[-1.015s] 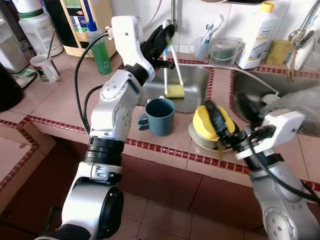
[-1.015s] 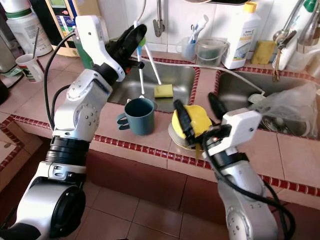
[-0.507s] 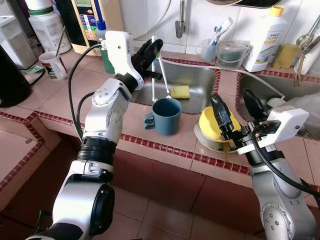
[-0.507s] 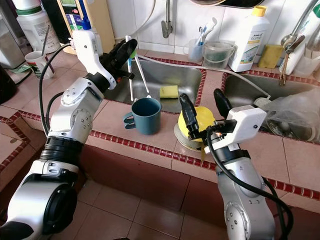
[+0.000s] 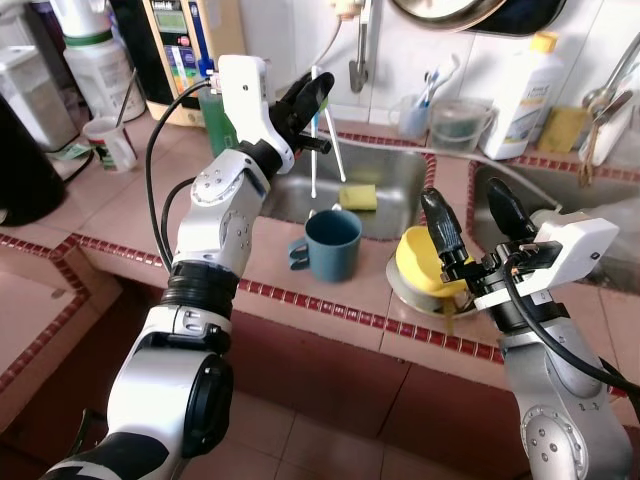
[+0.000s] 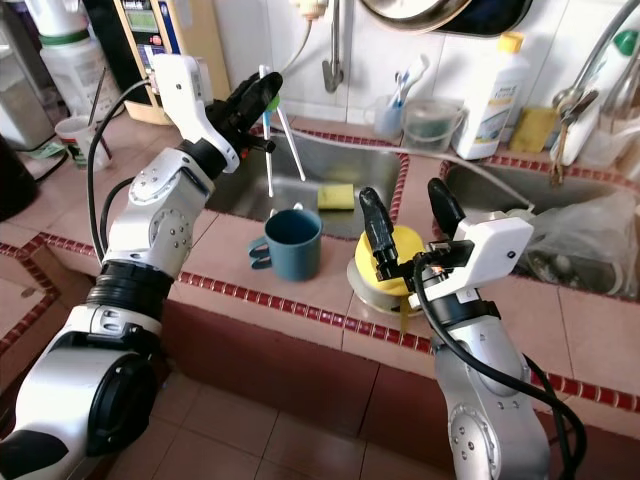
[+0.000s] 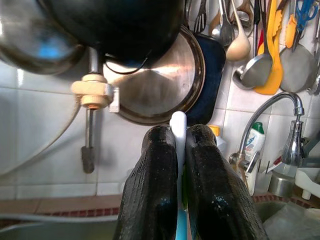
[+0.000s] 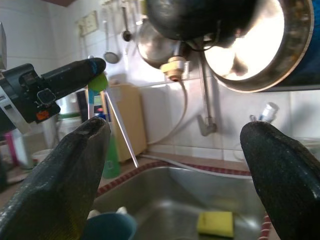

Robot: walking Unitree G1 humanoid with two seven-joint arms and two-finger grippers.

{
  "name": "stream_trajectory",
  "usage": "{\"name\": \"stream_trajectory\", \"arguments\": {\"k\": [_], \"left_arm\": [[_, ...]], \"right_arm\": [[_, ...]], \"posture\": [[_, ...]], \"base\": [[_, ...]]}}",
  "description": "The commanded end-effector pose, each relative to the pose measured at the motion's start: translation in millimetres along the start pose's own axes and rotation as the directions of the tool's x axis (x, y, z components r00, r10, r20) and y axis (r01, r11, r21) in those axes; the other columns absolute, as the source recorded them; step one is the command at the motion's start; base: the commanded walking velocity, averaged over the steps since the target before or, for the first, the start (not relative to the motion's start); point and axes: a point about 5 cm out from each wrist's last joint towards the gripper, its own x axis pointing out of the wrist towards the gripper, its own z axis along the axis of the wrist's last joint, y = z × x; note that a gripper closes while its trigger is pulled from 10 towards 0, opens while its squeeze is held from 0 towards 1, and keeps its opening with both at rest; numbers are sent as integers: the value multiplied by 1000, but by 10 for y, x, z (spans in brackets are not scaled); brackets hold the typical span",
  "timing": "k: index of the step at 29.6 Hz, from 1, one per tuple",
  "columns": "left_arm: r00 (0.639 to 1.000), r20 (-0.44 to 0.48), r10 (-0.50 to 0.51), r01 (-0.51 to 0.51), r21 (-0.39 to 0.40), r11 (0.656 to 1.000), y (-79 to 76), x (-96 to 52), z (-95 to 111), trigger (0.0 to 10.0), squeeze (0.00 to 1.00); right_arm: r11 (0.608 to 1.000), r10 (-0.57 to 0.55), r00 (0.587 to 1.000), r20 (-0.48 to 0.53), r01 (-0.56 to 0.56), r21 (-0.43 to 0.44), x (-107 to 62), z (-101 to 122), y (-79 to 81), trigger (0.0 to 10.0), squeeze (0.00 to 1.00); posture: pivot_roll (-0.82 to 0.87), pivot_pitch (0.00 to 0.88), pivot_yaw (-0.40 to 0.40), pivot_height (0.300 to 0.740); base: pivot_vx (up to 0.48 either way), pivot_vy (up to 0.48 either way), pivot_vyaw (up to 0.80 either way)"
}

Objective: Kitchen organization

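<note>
My left gripper (image 5: 310, 95) is shut on the green top of a white utensil (image 5: 313, 150) with two thin white rods. It holds this upright over the sink's near edge, its lower end just above and behind a blue mug (image 5: 332, 243) on the tiled counter. In the left wrist view the black fingers (image 7: 155, 185) pinch the utensil's white tip (image 7: 178, 125). My right gripper (image 5: 463, 200) is open, hovering over a yellow bowl (image 5: 418, 262) on a plate near the counter's front edge. Its spread fingers (image 8: 65, 175) frame the sink, with the mug (image 8: 110, 227) below.
A yellow sponge (image 5: 357, 196) lies in the steel sink (image 5: 390, 165). Behind it stand a cup of toothbrushes (image 5: 412, 112), a clear tub (image 5: 457, 110) and a white detergent bottle (image 5: 525, 85). A green bottle (image 5: 210, 105) and a white cup (image 5: 108, 140) are left. Plastic bag (image 5: 600, 215) in right basin.
The camera has moved, so the whole scene has shifted. My left gripper still holds the white utensil near the mug; my right gripper stays open over the yellow bowl.
</note>
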Motion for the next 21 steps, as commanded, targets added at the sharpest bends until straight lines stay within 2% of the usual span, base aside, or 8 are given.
{"name": "stream_trajectory", "arguments": {"k": [1, 11, 15, 17, 21], "left_arm": [[1000, 4, -17, 17, 1, 1000, -23, 32, 24, 10000, 0], [1000, -4, -22, 22, -5, 1000, -37, 49, 9, 10000, 0], [1000, 9, -19, 19, -11, 1000, -42, 52, 18, 10000, 0], [1000, 16, -20, 21, -38, 999, -40, 53, 29, 10000, 0], [1000, 15, -21, 21, -28, 999, -38, 58, 36, 10000, 0]], "right_arm": [[1000, 7, 1000, 20, -7, -10, 7, 56, 7, 10000, 0], [1000, 9, 1000, 13, -9, -13, -9, 58, -2, 10000, 0], [1000, 10, 1000, 12, -9, -13, -11, 57, -3, 10000, 0], [1000, 9, 1000, 11, -9, -13, -14, 56, -3, 10000, 0], [1000, 6, 1000, 9, -6, -15, -16, 56, -3, 10000, 0]], "posture": [[21, 30, 67, 740], [19, 37, 66, 740], [18, 37, 67, 740], [18, 37, 68, 740], [17, 37, 69, 740]], "base": [[364, 0, 0], [350, 0, 0], [0, 0, 0], [0, 0, 0], [0, 0, 0]]}}
